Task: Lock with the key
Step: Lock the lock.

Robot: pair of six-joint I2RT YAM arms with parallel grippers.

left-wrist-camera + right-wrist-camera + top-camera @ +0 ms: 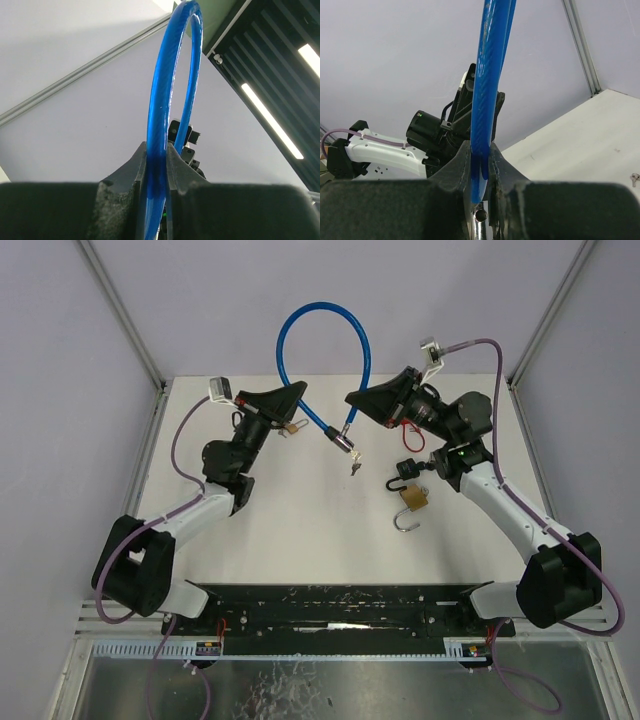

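Note:
A blue cable lock (322,310) arches high above the table, held by both grippers. My left gripper (297,391) is shut on one leg of the cable, seen between its fingers in the left wrist view (156,150). My right gripper (353,400) is shut on the other leg (480,147), just above the cable's shiny metal end (480,216). The cable's silver lock head (342,441) hangs between the grippers with small keys (355,466) dangling under it. Whether a key sits in the lock is hidden.
A brass padlock (414,498) with an open shackle lies on the white table right of centre, next to a black hook (404,471). A small brass padlock (291,427) sits under the left gripper. A loose key (633,177) lies on the table. Purple walls enclose the table.

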